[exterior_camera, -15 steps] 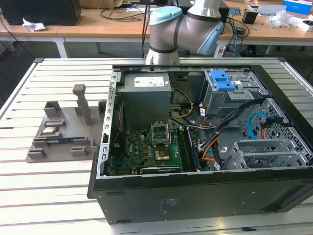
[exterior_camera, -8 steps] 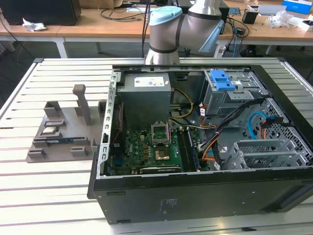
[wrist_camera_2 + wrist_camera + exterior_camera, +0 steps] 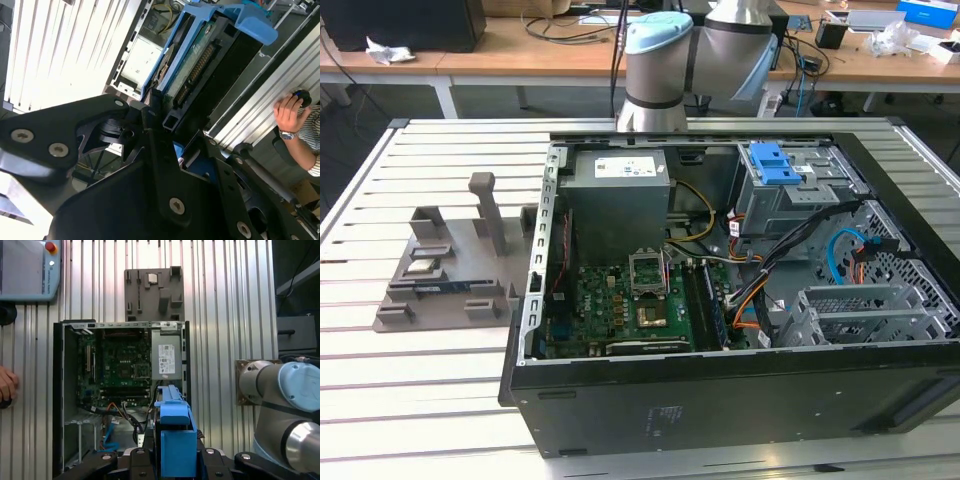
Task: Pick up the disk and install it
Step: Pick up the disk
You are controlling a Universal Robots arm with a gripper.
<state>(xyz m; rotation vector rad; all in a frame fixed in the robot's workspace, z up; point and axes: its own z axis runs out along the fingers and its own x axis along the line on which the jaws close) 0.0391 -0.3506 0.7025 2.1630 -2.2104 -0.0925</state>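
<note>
Clearly the gripper (image 3: 165,117) is pinching the disk (image 3: 200,55). In the second wrist view its black jaws press on 1 end of the blue carrier (image 3: 175,435), and the disk juts out edge-on with its circuit board and connector side showing. Gripped at that end, the rest of the carrier is free, which I judge suits sliding it into a bay.

In the first wrist view the disk hangs well above the open computer case (image 3: 57,390), near the corner beside the power supply (image 3: 166,360). The motherboard (image 3: 120,365) lies flat in the middle of the case.

In the exterior view the grey drive cage (image 3: 810,190) carries a blue latch (image 3: 775,160). A black bundle of cables (image 3: 800,235) crosses just in front of it and could snag a carrier coming in low.

Beyond the case, a grey fixture (image 3: 152,290) lies on the slatted surface (image 3: 220,315). Farther off are a teach pendant (image 3: 27,270) and, in the second wrist view, a person's hand (image 3: 287,112), well apart from the disk.
</note>
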